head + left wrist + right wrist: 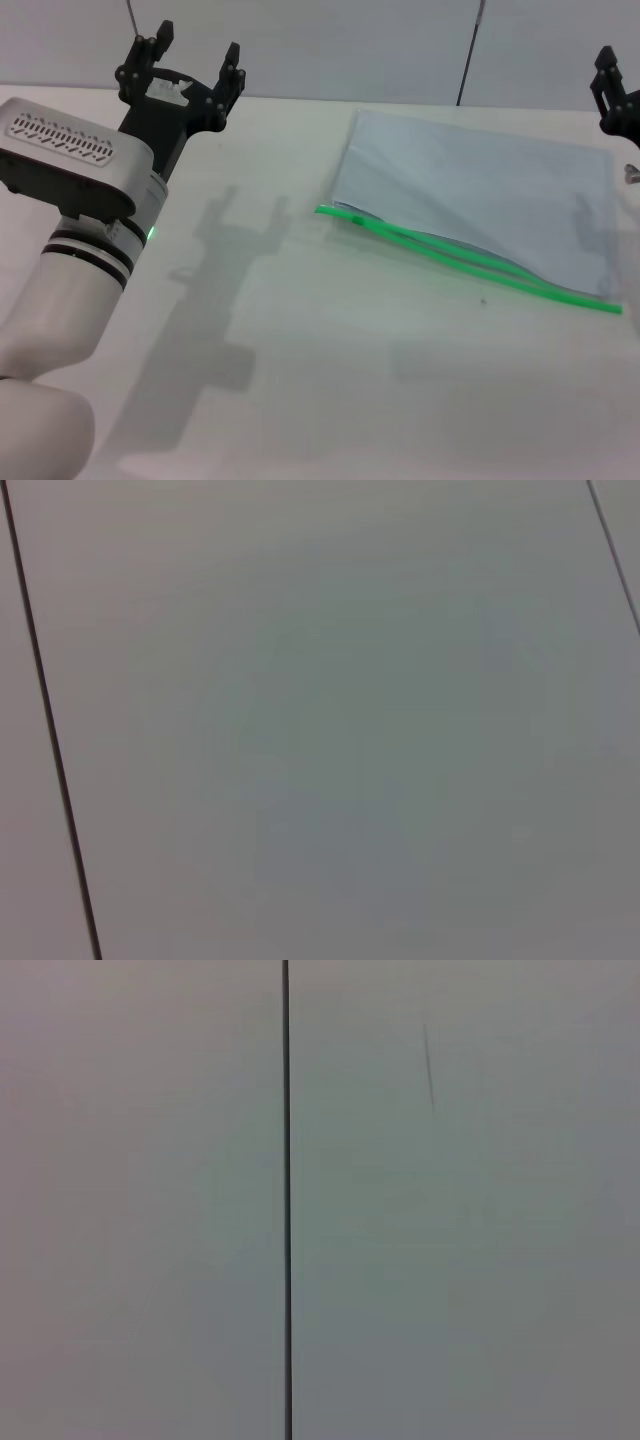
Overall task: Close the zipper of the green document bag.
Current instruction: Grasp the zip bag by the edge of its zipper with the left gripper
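Green document bag [480, 185] lay flat toward bench [300, 400] far right corner, long axis running left to right, zipper [470, 258] along near edge, strips parted. Bare bench near and left. Left gripper [190, 65] raised far left, fingers wide. Right gripper [615, 95] at right edge, spread unclear.

Bright even light, soft arm shadow on table [300, 400] — wrist views featureless

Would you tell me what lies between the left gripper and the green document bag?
Only bare table: the head view shows nothing between left gripper and green document bag.
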{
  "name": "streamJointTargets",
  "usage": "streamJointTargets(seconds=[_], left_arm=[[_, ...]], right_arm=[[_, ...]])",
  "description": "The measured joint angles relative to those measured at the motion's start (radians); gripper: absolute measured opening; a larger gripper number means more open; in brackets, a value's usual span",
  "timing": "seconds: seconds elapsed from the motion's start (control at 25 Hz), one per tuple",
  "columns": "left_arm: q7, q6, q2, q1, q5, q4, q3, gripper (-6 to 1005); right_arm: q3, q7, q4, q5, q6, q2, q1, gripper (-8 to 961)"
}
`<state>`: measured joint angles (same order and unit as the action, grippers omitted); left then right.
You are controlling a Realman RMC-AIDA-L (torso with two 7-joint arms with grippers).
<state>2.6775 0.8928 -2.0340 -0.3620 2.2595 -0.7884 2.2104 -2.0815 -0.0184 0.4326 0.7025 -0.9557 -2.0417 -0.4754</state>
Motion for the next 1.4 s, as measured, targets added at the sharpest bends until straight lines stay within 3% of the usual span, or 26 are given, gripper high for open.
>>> streamJointTargets(seconds=[0.96, 1.4], left_arm=[[0.001, -0.003, 0.000, -0.003, 0.000, 0.000, 0.000, 740], [-0.001, -0.098, 0.009, -0.017, 0.012, -0.036, 0.029, 740]], right_arm=[[0.002, 0.000, 0.000, 0.000, 0.000, 0.000, -0.001, 529], [0.003, 0.000, -0.005, 0.000, 0.015, 0.000, -0.001, 529]])
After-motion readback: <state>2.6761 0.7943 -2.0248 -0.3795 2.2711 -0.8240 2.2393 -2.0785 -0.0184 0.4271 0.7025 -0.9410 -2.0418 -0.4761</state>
